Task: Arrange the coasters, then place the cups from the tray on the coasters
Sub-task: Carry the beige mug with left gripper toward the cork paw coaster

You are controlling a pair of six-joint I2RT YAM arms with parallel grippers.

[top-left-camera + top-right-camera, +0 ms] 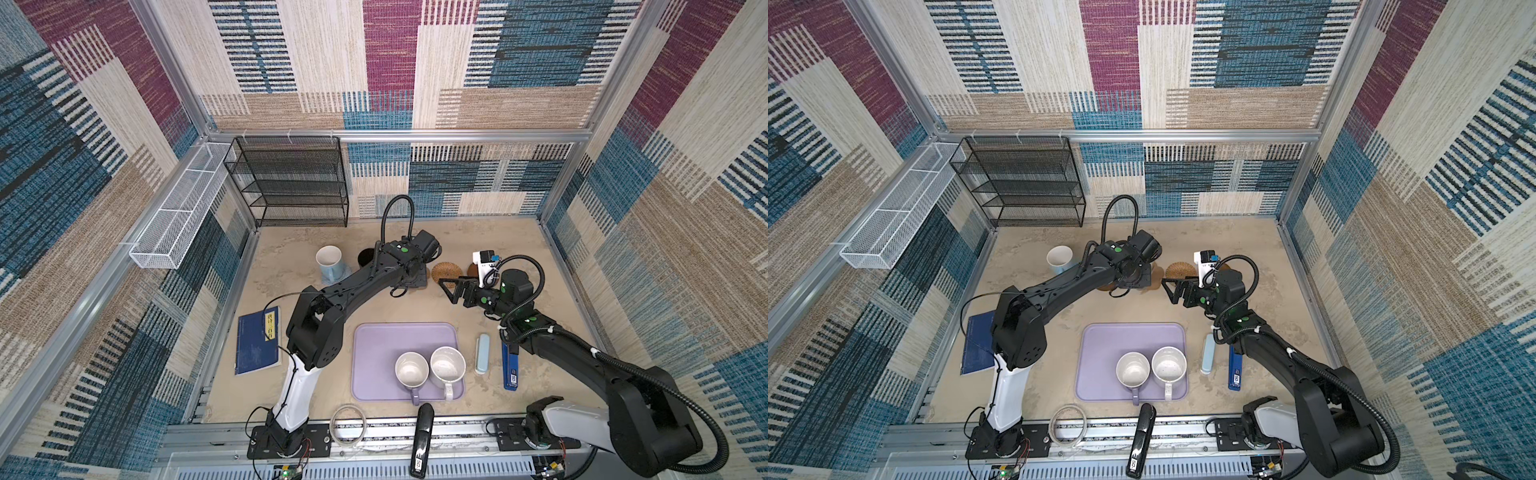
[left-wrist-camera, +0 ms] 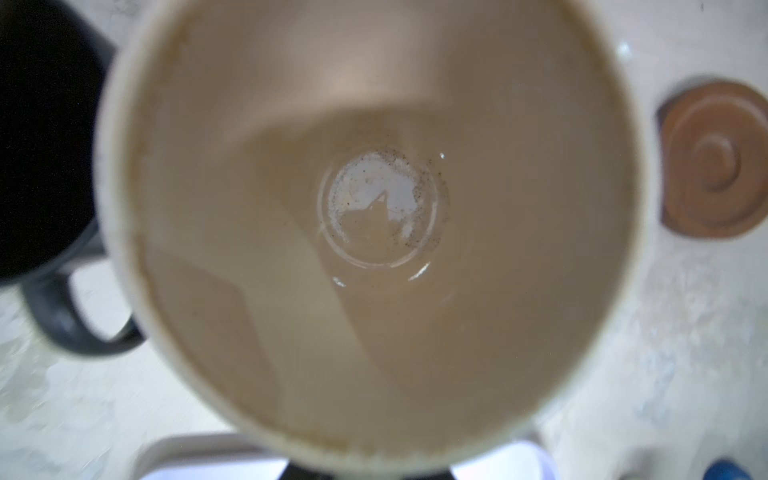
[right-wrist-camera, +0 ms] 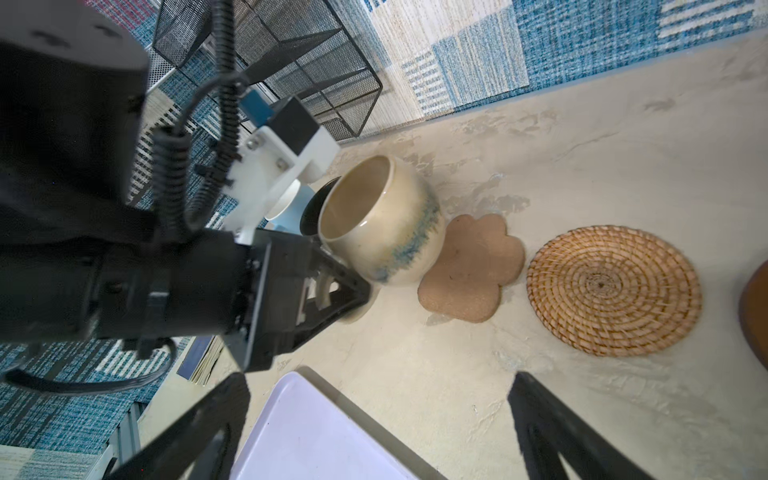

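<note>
In the right wrist view my left gripper [image 3: 345,293] is shut on the handle of the squat beige mug [image 3: 380,220], which is held in the air near the tan paw coaster [image 3: 473,270]. The mug is clear of the table. Beside the paw coaster lie the rattan coaster [image 1: 446,272] and a brown wooden disc [image 1: 473,270]. My right gripper [image 1: 446,287] hovers open near the rattan coaster. The light blue mug [image 1: 329,262] and the black mug [image 1: 365,257] stand at the back. The lavender tray [image 1: 374,345] holds the lavender mug [image 1: 411,370] and the speckled white mug [image 1: 448,365].
A dark blue book [image 1: 257,345] lies left of the tray. A pale blue case [image 1: 482,353] and a blue tool [image 1: 511,370] lie to its right. A clear tape ring [image 1: 348,424] and black stapler [image 1: 422,440] sit at the front edge. A black wire rack [image 1: 291,183] stands at the back.
</note>
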